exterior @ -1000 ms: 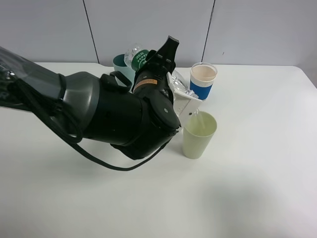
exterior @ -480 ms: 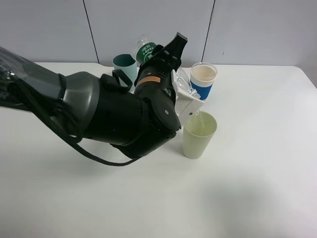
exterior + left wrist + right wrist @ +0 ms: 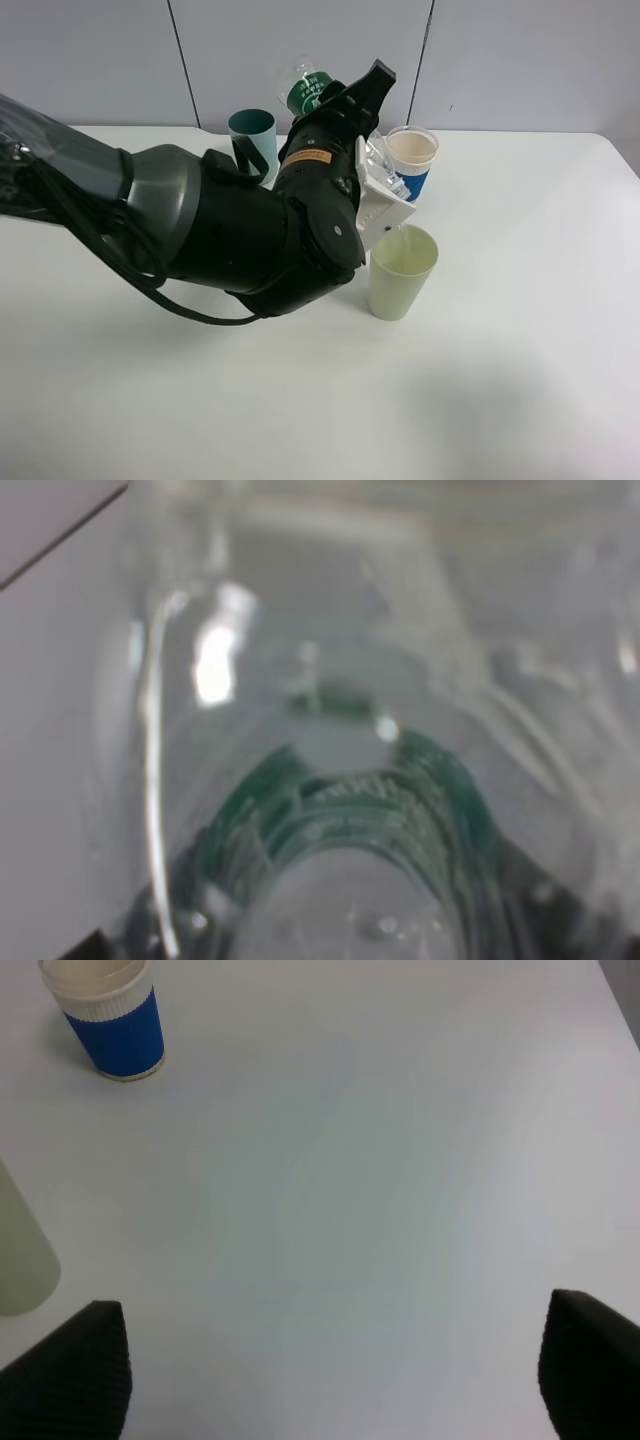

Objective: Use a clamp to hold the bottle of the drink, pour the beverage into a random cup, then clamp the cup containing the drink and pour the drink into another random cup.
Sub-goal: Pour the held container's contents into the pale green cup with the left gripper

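Clearly the left gripper is pinching the plastic bottle at its label. It is looking thin and crushable. The right gripper is idling, spread.

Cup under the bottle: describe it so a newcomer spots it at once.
On the white table, follow the big black arm to the tipped bottle it holds. The pale green cup right below the bottle's mouth is the one: plain, nearest the camera, unlike the blue-banded cup behind it and the teal cup at the back.
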You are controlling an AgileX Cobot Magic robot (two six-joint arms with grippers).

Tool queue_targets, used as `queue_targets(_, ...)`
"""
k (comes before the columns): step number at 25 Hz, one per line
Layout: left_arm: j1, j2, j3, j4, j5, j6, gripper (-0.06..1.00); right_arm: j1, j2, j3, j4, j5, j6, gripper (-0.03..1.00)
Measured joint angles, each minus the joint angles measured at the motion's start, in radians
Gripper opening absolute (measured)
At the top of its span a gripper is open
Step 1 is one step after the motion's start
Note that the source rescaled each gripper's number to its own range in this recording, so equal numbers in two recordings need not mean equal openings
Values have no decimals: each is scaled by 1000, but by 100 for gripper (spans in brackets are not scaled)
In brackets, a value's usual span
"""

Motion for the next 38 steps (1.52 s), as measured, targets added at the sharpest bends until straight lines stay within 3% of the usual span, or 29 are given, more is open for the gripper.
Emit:
queue_targets(17, 0, 0, 0, 154, -11, 22, 3, 0, 0, 0, 0, 0, 0, 51)
queue_targets(26, 0, -5, 0, 172, -11, 10, 3, 0, 0, 0, 0, 0, 0, 51)
queue_targets(32, 0, -39, 2, 37, 59, -147, 3, 0, 0, 0, 0, 0, 0, 51)
queue_targets(38, 16, -129, 103, 17, 121, -322, 3, 0, 0, 0, 0, 0, 0, 51)
